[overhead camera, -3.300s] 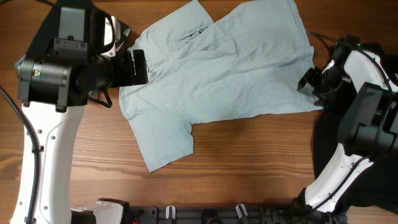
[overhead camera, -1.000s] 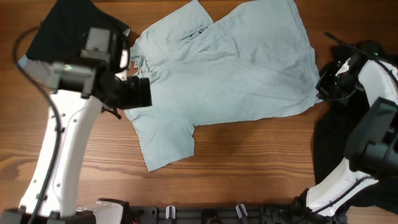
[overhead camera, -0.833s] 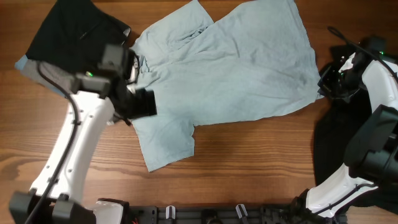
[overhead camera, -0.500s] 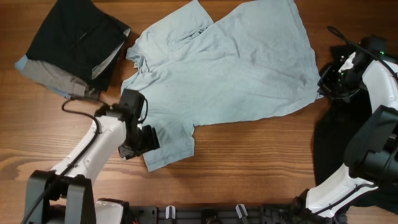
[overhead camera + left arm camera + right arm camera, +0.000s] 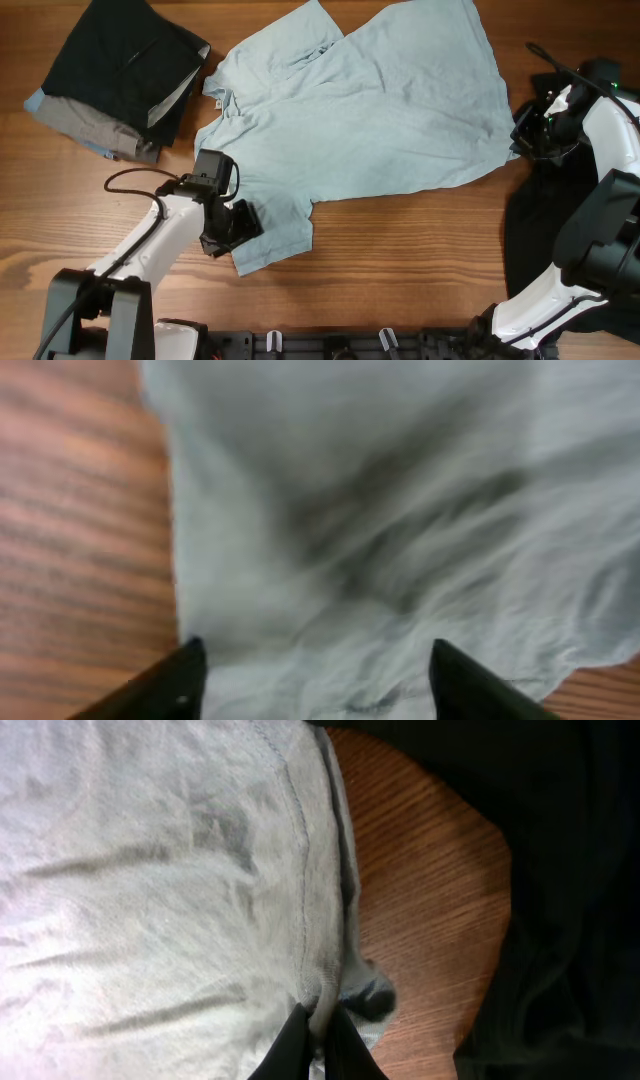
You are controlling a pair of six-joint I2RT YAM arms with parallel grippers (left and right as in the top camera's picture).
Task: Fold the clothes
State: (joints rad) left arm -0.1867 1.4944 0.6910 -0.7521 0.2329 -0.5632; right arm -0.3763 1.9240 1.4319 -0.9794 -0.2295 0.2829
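- The pale blue T-shirt (image 5: 370, 110) lies spread flat across the middle of the table (image 5: 400, 280), reaching towards its far edge. One sleeve (image 5: 268, 235) points towards the near edge.
- The left gripper (image 5: 232, 228) sits low over that sleeve. Its jaws stand wide apart with cloth between the tips, and it grips nothing yet.
- The right gripper (image 5: 527, 135) is pinched shut on the T-shirt's hem (image 5: 310, 920) at the side nearest the right edge of the table.
- Risk: if you close the left jaws where they stand, they may gather a thick bunch of sleeve or catch only one layer. Either would skew the fold.
- Risk: the right pinch looks narrow and sits at the very hem. A pull from the left side could drag the cloth out of it or wrinkle the body.
- A black garment (image 5: 545, 230) lies along the right edge, directly beside the held hem, so you could pick it up by mistake.
- A stack of folded garments (image 5: 115, 75) occupies the far-left corner, well apart from the sleeve. It limits the room for sweeping cloth that way.
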